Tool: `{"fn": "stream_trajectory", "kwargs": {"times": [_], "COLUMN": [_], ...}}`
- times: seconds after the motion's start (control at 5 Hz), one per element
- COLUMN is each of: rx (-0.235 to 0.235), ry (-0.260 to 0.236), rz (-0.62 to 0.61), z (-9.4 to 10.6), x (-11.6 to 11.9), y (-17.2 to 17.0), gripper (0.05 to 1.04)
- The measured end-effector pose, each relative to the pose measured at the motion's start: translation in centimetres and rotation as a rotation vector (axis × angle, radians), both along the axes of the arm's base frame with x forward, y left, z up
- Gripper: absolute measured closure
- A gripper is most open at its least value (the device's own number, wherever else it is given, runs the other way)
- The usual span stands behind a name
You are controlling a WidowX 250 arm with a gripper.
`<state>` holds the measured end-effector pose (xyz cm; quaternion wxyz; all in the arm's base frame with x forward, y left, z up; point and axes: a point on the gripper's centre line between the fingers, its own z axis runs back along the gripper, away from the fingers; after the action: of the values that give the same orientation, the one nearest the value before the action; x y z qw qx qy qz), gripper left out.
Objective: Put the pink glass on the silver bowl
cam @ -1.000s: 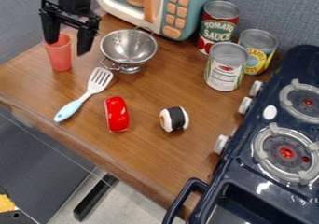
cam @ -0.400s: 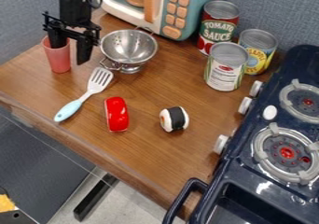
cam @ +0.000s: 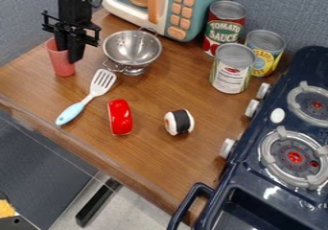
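A brown wooden desk (cam: pixel 150 152) is running slantwise through the room, its front edge dropping toward a pale floor (cam: pixel 131 207). Nearest, on the right, a dark blue toy stove (cam: pixel 253 176) is standing with its curved handle (cam: pixel 186 205) jutting out, pale knobs (cam: pixel 227 148) lining its side and grey-ringed burners (cam: pixel 295 156) sitting on top. Farther in, a glossy red object (cam: pixel 120 118) is lying on the wood, and a white roll with a black band (cam: pixel 179 122) is resting well apart from it. To the left, a spatula (cam: pixel 87 97) is lying with its light blue handle toward the desk's front edge and its white slotted head pointing toward the silver bowl (cam: pixel 131 49), which is standing upright on its base. Beyond the roll, a white-labelled can (cam: pixel 232 73) is standing in front of a red-labelled can (cam: pixel 224 25) and a yellow-labelled can (cam: pixel 268 51). Near the left edge, the pink glass (cam: pixel 63 66) is standing on the desk, left of the bowl. The black gripper (cam: pixel 69 55) is hanging down over it, its fingers gripping the glass's wall, one inside and one outside. Farthest back, a teal toy microwave (cam: pixel 195 8) is sitting against grey fabric panelling (cam: pixel 275 8).
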<state>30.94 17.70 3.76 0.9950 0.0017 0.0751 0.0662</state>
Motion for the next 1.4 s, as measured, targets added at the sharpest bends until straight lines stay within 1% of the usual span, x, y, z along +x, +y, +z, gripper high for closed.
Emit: {"fn": "stream_trajectory", "kwargs": {"times": [0.2,0.4,0.6,0.8,1.0,1.2,1.4], "rx": [0.020,0.023,0.037,0.084,0.086,0.057,0.030], "ry": [0.002,-0.017,-0.149,-0.209,-0.275,-0.236,-0.189], "rz": [-0.028,-0.061,-0.120,-0.198,-0.273,-0.338,-0.405], "z": [0.1,0.7,5.9,9.3,11.5,9.7,7.1], "x": [0.1,0.0,0.8,2.5,4.7,7.5,9.4], "y": [-0.2,-0.9,-2.5,-5.3,-7.1,-8.9,-10.5], "gripper": [1.001,1.003,1.003,1.003,1.003,1.003,1.003]}}
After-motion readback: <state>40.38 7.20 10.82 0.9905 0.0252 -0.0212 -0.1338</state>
